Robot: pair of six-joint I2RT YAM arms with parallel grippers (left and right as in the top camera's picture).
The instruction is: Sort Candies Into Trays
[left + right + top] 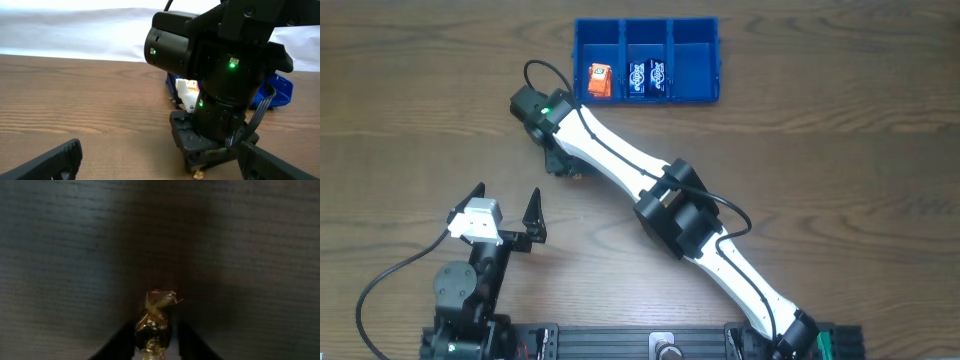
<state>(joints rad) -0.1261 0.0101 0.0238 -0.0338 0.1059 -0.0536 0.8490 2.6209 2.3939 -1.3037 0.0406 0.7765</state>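
So the right gripper (156,344) is closing around a gold-wrapped candy (154,326), down low at the wooden table (410,90), near the left end of the blue tray (646,98) but not over it. The tray has an orange candy (599,81) in its left slot and two dark blue candies (647,76) in the middle one. The left gripper (508,191) sits with its fingers spread wide near its own base, well apart from all that.
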